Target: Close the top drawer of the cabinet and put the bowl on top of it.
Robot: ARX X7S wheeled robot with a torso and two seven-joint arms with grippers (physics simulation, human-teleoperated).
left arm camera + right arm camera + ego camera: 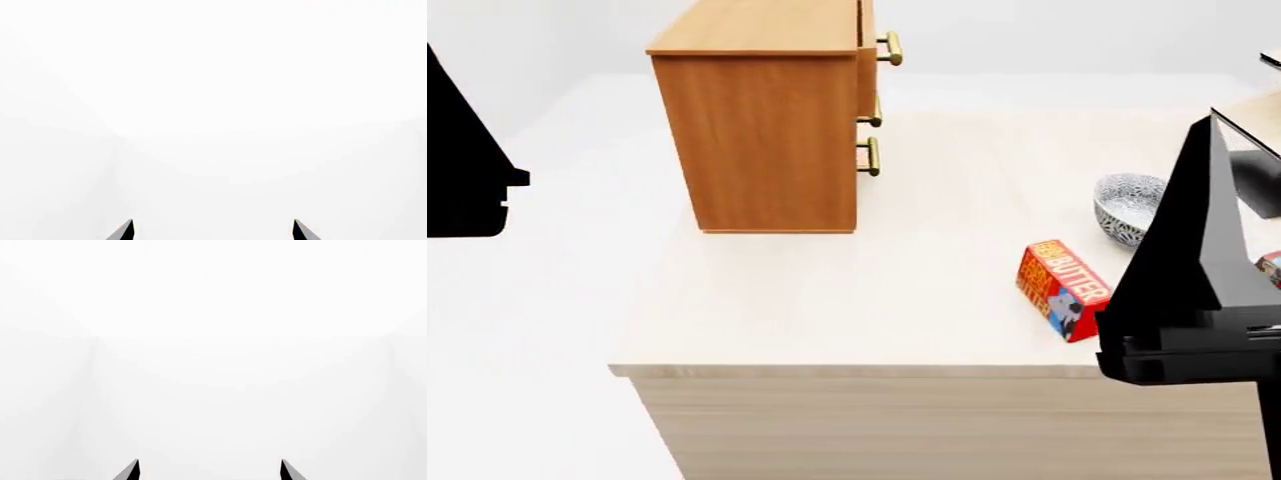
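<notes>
Quick count from the head view: one cabinet (758, 120) in the upper middle of the frame, with three brass handles (890, 48) showing down its right edge, so three drawers. One bowl (1126, 206) at the right. One red butter box (1062, 289) at lower right, plus a sliver of one more red item (1269, 267) at the far right edge. One table (827, 310) holds it all.

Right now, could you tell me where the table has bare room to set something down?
A broad bare patch lies between the cabinet and the butter box, reaching the table's front edge. The cabinet top is bare too. The right end is crowded: bowl, butter box and right arm.
</notes>
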